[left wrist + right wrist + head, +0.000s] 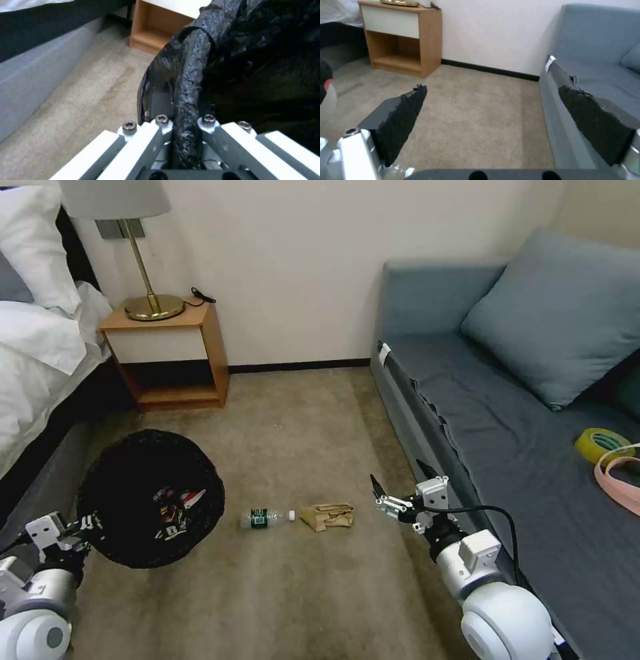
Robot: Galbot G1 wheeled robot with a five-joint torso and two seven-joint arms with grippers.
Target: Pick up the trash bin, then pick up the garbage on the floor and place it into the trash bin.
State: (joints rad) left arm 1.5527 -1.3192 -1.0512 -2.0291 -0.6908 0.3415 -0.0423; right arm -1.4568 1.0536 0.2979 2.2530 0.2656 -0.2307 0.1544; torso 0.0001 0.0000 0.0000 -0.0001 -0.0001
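Observation:
The round black trash bin (152,499) hangs tilted at the lower left, its mouth facing me, with snack wrappers (177,510) inside. My left gripper (90,527) is shut on its lined rim (186,107). On the floor (300,447) lie a clear bottle with a green label (267,518) and, right beside it, a crumpled tan paper bag (328,517). My right gripper (400,490) hovers open just right of the bag, next to the sofa's front. Its dark pads (403,117) stand wide apart over bare carpet (476,120).
A grey sofa (520,447) with a cushion runs along the right; tape rolls (603,443) lie on it. A wooden nightstand (170,357) with a brass lamp stands at the back left, and a bed (40,340) lines the left side.

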